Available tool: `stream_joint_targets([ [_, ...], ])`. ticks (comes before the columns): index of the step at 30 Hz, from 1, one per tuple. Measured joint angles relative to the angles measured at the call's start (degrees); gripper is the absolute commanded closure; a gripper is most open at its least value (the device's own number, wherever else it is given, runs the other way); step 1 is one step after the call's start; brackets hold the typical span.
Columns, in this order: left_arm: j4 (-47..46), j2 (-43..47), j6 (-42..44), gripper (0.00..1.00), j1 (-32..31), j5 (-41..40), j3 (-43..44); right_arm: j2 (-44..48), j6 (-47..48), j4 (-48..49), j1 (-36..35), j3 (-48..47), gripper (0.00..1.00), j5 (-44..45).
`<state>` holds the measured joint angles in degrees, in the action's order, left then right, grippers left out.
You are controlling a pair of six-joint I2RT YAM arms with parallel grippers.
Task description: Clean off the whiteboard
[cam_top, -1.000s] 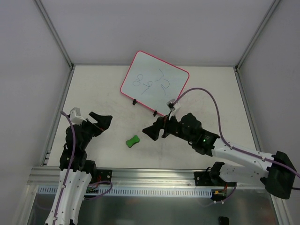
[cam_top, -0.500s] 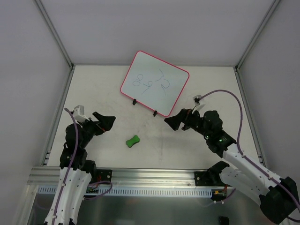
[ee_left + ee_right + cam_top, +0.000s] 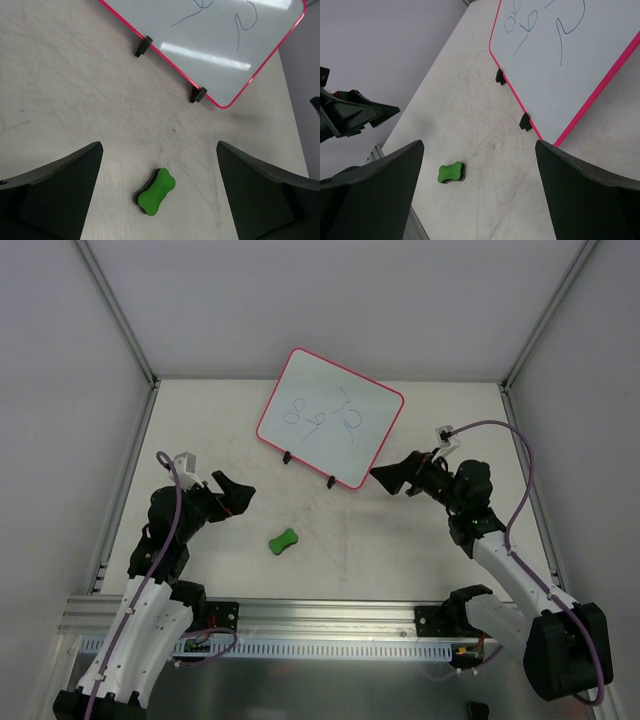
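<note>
Handwriting in blue on the whiteboard (image 3: 330, 430) looks to us like numerals, perhaps 72 and 89, though we cannot read it for certain. Both wrist views cut the board off at their top edge. It sits at upper centre of the table (image 3: 200, 420). The left gripper (image 3: 237, 496) and right gripper (image 3: 388, 478) are both spread wide and empty, and the green eraser (image 3: 284, 540) lies lower, nearer the left one.
</note>
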<state>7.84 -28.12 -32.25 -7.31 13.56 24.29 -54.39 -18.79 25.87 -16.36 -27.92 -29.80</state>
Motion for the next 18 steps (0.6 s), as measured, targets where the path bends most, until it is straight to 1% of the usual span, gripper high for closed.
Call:
stream_joint_targets([
  [3,0.09,-2.89,0.76,0.01,-5.16,-4.09,1.14,-2.78,-0.17,4.94,1.62,0.85,0.01,-1.55],
  [7,0.13,-6.84,1.88,0.01,-13.33,-10.67,2.97,-6.84,-0.87,14.51,3.69,3.45,0.01,-3.39],
  [9,0.17,-7.69,2.14,0.01,-14.88,-12.22,3.45,-10.25,-1.77,19.06,4.72,3.91,0.01,-4.46],
  [15,1.99,-7.34,3.74,0.01,-16.85,-17.0,3.72,-25.7,-7.67,37.59,8.55,3.85,0.01,-8.66],
  [18,2.69,-6.91,5.16,0.01,-19.82,-18.88,3.72,-31.98,-9.33,41.66,9.31,2.91,0.01,-9.66],
])
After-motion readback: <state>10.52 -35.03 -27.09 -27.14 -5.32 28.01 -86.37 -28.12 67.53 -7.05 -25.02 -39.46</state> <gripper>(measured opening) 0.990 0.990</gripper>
